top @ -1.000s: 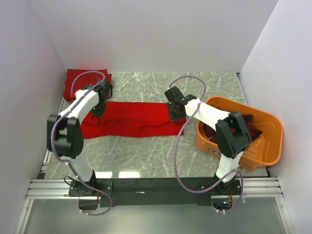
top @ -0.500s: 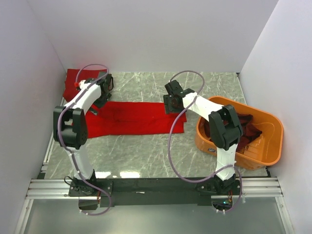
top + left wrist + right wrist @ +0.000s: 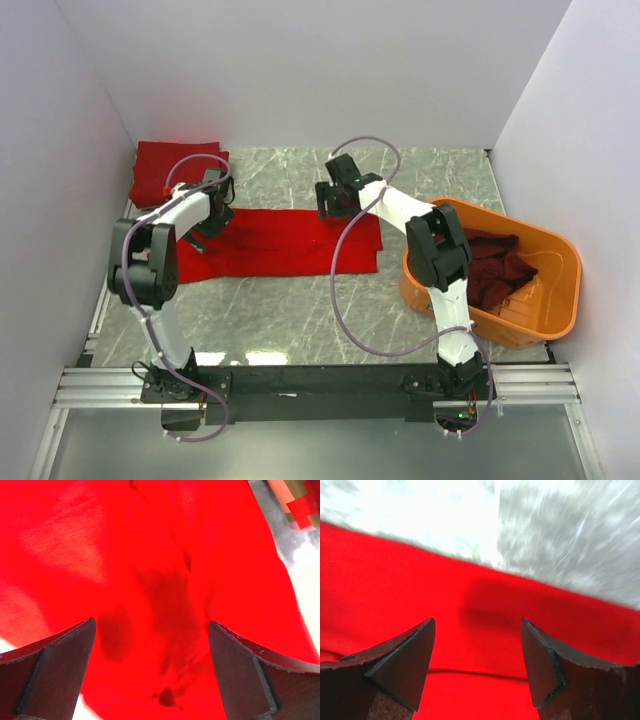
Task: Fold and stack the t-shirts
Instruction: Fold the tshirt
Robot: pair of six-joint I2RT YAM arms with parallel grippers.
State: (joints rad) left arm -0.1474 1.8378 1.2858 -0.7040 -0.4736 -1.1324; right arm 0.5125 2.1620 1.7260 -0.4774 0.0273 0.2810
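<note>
Long red t-shirt (image 3: 285,242): lay flat on the table (image 3: 300,320), stretched from left to right in a long strip.
Folded red t-shirt (image 3: 165,170): sat in the far left corner, close to the long one's left end.
Dark maroon t-shirts (image 3: 497,268): lay bunched up inside the orange tub (image 3: 560,300) on the right side.
Left gripper (image 3: 151,622): fingers were spread wide with nothing between them. It hung right over the left end of the long red t-shirt. Wrinkled red cloth filled most of its view.
Right gripper (image 3: 477,620): fingers were spread apart and held nothing. It was over the far edge of the long red t-shirt, toward the right end. Grey table showed past that edge.
</note>
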